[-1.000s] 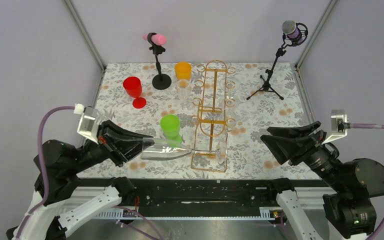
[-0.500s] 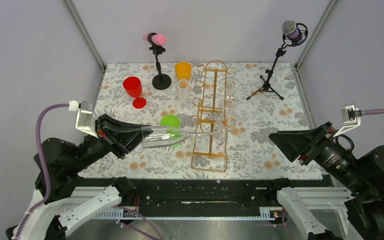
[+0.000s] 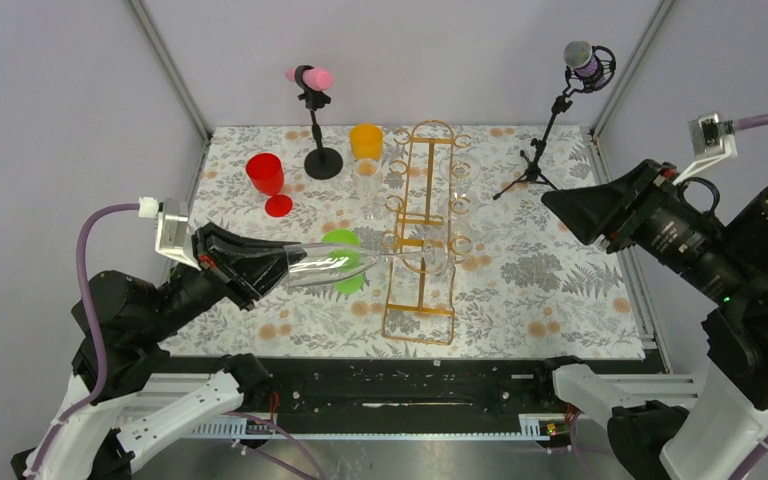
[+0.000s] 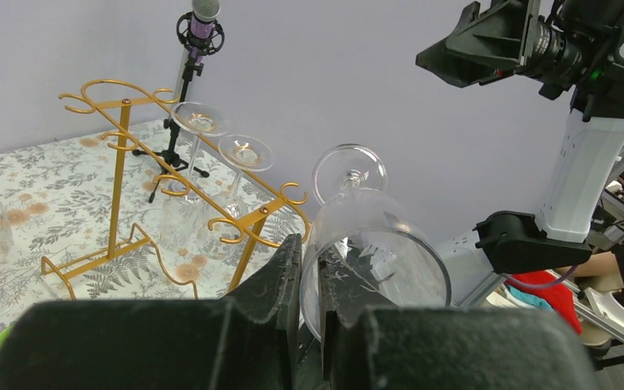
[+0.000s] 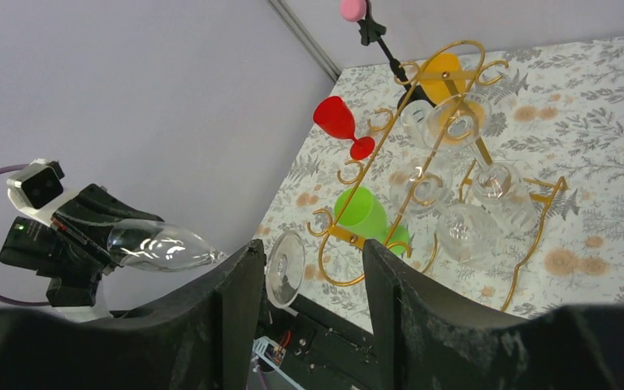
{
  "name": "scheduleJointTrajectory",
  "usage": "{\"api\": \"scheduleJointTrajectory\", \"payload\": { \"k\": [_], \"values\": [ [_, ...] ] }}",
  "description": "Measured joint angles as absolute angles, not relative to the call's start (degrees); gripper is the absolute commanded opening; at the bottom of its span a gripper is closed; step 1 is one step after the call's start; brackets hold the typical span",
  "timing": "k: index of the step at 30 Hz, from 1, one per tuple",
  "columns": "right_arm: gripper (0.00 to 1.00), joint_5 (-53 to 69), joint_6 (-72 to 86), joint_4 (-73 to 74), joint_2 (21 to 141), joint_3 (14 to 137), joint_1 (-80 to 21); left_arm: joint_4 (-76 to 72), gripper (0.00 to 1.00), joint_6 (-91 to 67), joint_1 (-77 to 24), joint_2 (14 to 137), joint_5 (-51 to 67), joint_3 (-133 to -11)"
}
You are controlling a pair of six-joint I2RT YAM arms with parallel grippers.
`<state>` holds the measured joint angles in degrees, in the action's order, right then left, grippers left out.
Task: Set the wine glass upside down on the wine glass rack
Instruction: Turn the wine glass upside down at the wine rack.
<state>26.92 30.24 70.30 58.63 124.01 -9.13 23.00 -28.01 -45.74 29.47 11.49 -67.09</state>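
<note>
A clear wine glass (image 3: 325, 266) lies almost level in the air, its foot (image 3: 438, 262) clear of the near part of the gold wire wine glass rack (image 3: 426, 135). My left gripper (image 3: 285, 278) is shut on the bowl's rim, one finger inside and one outside (image 4: 309, 252). In the left wrist view the bowl (image 4: 378, 240) and foot (image 4: 349, 171) point away from me, right of the rack (image 4: 122, 162). My right gripper (image 3: 560, 205) hangs open and empty high at the right. Its wrist view (image 5: 313, 248) looks down on the rack (image 5: 390, 142) and the held glass (image 5: 158, 246).
Clear glasses (image 3: 460, 215) hang on the rack's right side. A green cup (image 3: 341, 253) stands just left of the rack, under the held glass. Further back are a red goblet (image 3: 266, 178), an orange cup (image 3: 366, 141), a pink-topped stand (image 3: 312, 120) and a microphone tripod (image 3: 545, 150).
The left arm has carried the glass further along the rack. The right arm has risen and swung back to the far right, its jaws narrowing slightly.
</note>
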Motion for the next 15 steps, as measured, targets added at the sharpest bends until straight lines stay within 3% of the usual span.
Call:
{"api": "scheduleJointTrajectory", "payload": {
  "k": [4,12,15],
  "values": [
    [0.55,25.47,29.71,70.43,62.13,127.52,-11.88,22.96,0.0,-27.86,-45.74,29.52,11.0,-67.48],
    [0.51,9.5,27.03,75.68,77.49,146.47,-37.76,23.0,0.0,-26.94,-45.74,29.52,9.45,-67.55],
    [0.49,3.95,26.81,75.66,79.68,145.86,-43.51,23.24,0.0,-26.06,-45.74,29.47,8.16,-67.64]
  ]
}}
